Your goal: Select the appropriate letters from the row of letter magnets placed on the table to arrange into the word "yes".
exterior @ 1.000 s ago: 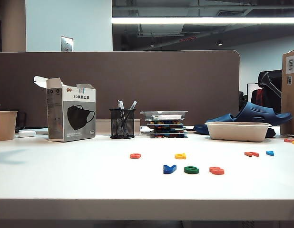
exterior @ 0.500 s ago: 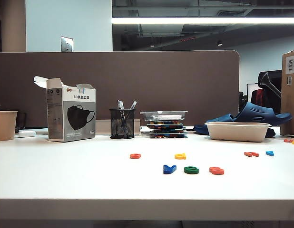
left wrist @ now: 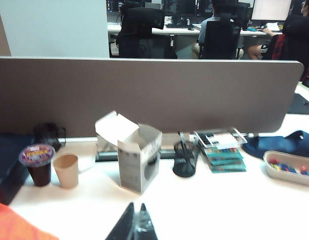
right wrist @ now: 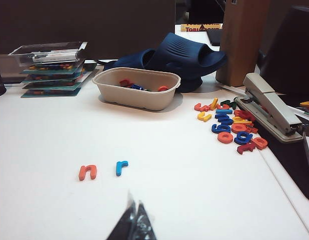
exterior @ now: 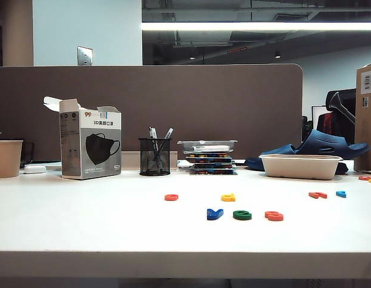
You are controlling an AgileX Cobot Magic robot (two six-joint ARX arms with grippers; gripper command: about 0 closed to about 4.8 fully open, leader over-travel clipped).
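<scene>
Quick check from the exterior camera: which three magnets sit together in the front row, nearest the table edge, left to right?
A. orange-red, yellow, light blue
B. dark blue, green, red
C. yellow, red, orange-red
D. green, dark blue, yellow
B: the dark blue letter, the green letter and the red letter lie side by side in front, while the yellow letter lies behind them.

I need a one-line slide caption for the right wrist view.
Shut right gripper above the table, near an orange "n" and a light-blue "r".
</scene>
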